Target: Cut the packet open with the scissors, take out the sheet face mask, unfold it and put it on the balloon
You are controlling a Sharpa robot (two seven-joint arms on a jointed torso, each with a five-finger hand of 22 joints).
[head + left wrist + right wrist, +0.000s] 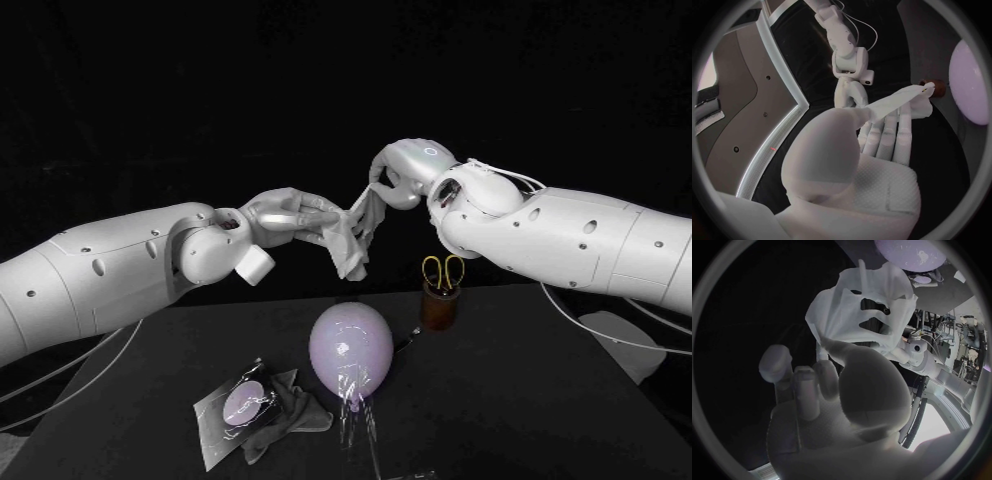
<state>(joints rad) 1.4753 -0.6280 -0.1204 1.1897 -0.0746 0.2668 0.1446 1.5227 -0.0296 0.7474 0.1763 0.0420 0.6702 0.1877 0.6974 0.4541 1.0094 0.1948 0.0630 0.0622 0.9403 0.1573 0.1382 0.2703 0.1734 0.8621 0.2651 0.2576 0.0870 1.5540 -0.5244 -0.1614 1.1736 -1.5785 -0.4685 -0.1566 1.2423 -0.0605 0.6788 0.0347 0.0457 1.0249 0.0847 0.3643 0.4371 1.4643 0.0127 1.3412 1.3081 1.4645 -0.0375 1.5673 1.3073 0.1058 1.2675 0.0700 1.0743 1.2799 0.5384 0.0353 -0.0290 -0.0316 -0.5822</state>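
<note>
No legible text, label, brand, number or sign on any surface; face of packet (235,412) too small and blurred to read.

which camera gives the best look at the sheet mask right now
The right wrist view: the sheet mask is spread open there, its cut-out holes visible. The head view shows it as a crumpled strip hanging between the left robot hand and right robot hand. The left wrist view shows a narrow folded band.
</note>
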